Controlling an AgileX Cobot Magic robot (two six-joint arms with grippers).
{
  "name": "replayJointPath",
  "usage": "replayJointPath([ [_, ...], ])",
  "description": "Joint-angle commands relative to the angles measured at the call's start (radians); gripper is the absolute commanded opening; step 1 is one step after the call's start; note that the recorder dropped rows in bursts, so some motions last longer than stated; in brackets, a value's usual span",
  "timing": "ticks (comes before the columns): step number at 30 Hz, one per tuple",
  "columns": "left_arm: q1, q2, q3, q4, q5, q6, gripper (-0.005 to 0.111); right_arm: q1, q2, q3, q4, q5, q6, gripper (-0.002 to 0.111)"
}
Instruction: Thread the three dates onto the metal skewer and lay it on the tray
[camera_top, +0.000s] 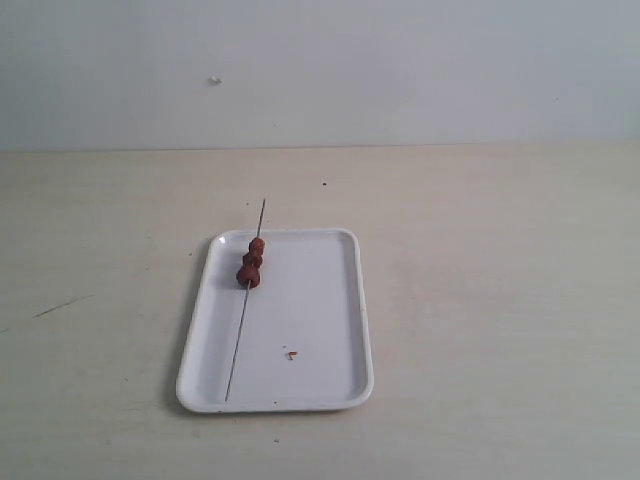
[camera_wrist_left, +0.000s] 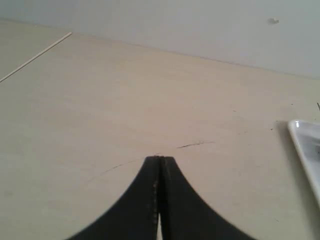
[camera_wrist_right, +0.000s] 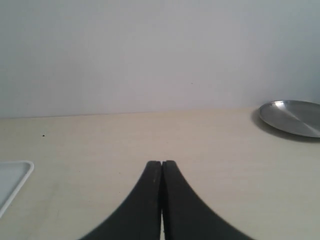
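Three dates (camera_top: 251, 262) on skewer (camera_top: 245, 302) — on tray (camera_top: 320, 300)

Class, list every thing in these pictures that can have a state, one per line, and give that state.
tray: flat on the table.
metal skewer: lying on the tray, far tip past the rim.
three dates: threaded on the metal skewer, touching one another.
crumb: loose on the tray.
left pincer: shut, empty.
right pincer: shut, empty.

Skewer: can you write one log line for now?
skewer: on tray | dates: three threaded | left tool: shut | right tool: shut
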Motion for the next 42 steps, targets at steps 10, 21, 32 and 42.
replayJointPath([
  [10,-0.002,-0.006,0.000,0.000,-0.004,0.005,0.000,-0.005,-0.006,0.003,-0.004,-0.022,0.000,0.000],
  [21,-0.002,-0.006,0.000,0.000,-0.004,0.005,0.000,-0.005,-0.006,0.003,-0.004,-0.022,0.000,0.000],
  [32,-0.002,-0.006,0.000,0.000,-0.004,0.005,0.000,-0.005,-0.006,0.003,-0.004,-0.022,0.000,0.000],
  [42,-0.002,-0.006,0.000,0.000,-0.004,0.005,0.000,-0.005,-0.006,0.003,-0.004,-0.022,0.000,0.000],
])
